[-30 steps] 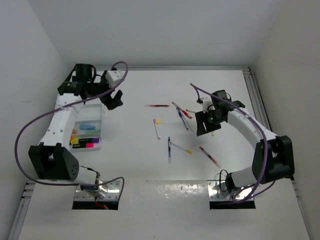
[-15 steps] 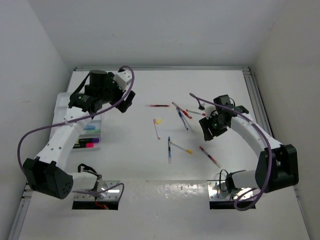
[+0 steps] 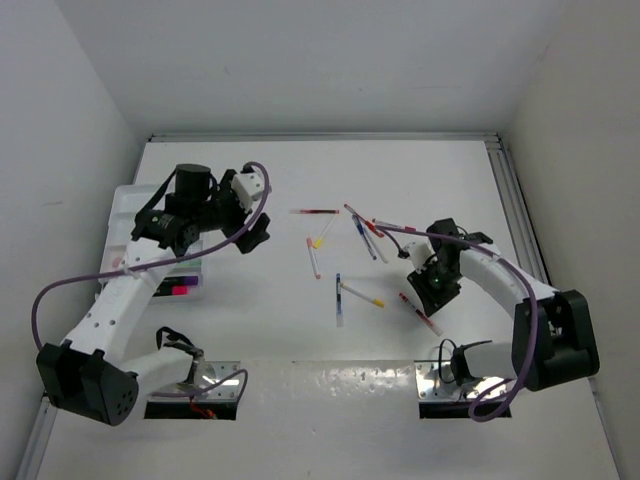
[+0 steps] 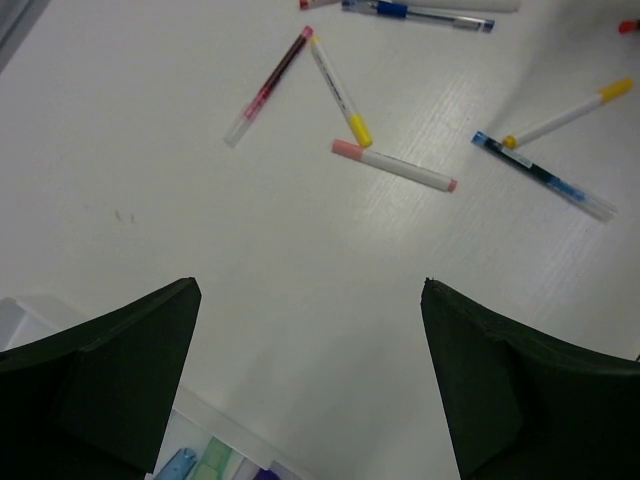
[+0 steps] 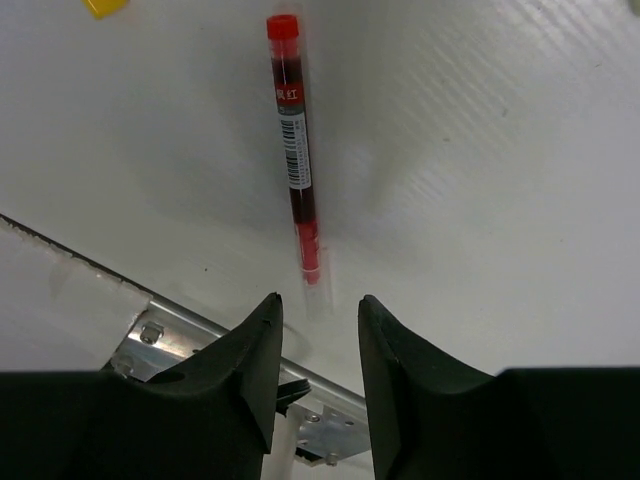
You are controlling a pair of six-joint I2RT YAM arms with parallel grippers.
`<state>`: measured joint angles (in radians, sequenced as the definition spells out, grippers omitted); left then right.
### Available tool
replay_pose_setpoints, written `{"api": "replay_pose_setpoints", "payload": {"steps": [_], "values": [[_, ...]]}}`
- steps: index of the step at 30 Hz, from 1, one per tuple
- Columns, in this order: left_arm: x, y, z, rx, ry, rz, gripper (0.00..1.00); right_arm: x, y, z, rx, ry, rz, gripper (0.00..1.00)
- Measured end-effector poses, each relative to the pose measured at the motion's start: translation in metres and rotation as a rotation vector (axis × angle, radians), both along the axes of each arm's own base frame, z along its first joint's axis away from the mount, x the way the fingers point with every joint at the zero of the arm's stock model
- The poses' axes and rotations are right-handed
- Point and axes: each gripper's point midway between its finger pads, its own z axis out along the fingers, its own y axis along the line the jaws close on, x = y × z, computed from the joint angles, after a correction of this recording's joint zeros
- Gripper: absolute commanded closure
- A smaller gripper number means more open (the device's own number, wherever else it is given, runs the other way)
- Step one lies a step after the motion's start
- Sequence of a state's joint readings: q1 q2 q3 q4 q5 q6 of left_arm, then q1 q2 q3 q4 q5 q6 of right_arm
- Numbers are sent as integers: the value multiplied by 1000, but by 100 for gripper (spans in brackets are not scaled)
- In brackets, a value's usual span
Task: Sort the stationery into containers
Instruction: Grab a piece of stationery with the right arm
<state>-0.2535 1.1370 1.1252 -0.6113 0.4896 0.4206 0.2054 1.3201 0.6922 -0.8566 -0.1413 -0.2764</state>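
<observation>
Right fingers [image 5: 245, 380] above red pen [image 5: 295, 160] near base plate [image 5: 190, 335]

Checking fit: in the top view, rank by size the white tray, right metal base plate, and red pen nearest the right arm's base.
1. white tray, though the left arm hides part
2. metal base plate
3. red pen

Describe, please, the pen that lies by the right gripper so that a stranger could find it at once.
Start at the right arm's base plate at the near edge. Just beyond it the right gripper hangs over one pen. It has a clear barrel, red ink and a red cap, unlike the yellow-capped pen nearby.
</observation>
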Motion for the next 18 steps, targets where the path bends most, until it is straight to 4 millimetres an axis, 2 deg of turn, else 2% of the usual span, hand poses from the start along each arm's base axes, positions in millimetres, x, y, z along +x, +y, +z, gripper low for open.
{"api": "replay_pose_setpoints", "payload": {"steps": [3,7,12,16,18], "values": [[-12,1,-8,10,3,-10,0,-5,1,-6,-2,17,-8,65],[-21,0,-6,6,-23,-25,0,-9,4,-14,-12,26,-4,66],[-38,4,-16,3,-29,-30,0,-7,12,-20,-18,20,10,66],[-44,4,-24,1,-20,-38,2,-6,13,-30,-47,38,19,66],[-45,3,-27,-2,-16,-45,4,-5,13,-34,-62,43,20,69]]}}
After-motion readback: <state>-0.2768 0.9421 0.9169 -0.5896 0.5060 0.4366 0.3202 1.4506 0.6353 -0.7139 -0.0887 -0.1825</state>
